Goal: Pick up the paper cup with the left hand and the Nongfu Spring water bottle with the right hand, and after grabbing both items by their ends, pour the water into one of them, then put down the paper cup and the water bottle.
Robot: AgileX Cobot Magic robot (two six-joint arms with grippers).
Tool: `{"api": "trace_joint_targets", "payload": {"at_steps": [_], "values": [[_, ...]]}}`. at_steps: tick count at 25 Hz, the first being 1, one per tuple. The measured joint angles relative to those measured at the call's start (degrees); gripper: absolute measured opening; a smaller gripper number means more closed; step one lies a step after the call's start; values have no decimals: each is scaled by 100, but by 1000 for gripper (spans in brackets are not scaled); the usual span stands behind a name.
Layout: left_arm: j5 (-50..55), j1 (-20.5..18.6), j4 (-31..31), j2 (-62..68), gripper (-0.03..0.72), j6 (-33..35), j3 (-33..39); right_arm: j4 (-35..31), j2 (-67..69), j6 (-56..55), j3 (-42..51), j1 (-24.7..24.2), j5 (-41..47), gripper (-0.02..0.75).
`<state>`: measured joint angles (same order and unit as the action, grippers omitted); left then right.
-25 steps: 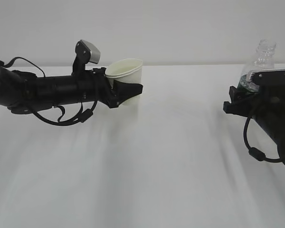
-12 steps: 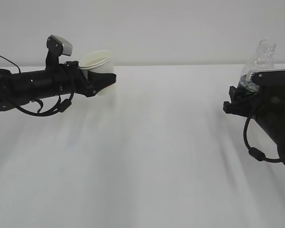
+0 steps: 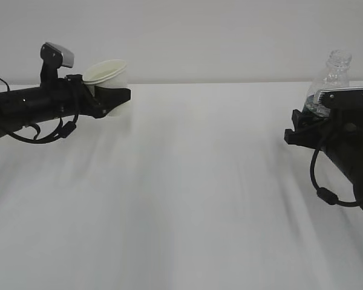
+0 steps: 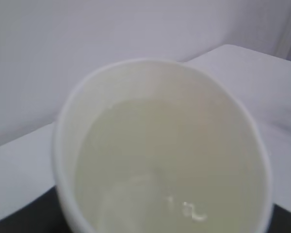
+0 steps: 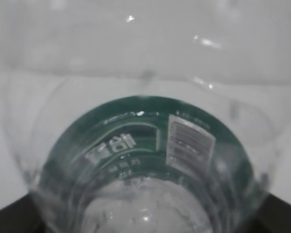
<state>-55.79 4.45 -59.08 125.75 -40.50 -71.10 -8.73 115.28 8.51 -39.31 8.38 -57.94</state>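
The white counter point(image 3: 187, 181) is bare between my arms. My left tool point(image 3: 112, 96) clamps the paper cup point(image 3: 106, 74), upright, far left. My right tool point(image 3: 308, 124) clamps the bottle point(image 3: 331, 75), upright, far right.

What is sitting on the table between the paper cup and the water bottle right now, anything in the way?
Nothing visible. The table between the paper cup, gripped by the left hand, and the Nongfu Spring water bottle, gripped by the right hand, shows only bare white surface.

The Nongfu Spring water bottle point(image 5: 145, 160) bears label print too blurred to read.
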Motion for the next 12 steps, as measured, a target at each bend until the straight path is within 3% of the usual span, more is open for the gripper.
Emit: {"api": "trace_joint_targets", "payload": {"at_steps": [12], "values": [[13,-674,16,0,433,22,0,0,0,0,0,0,0,501]]}}
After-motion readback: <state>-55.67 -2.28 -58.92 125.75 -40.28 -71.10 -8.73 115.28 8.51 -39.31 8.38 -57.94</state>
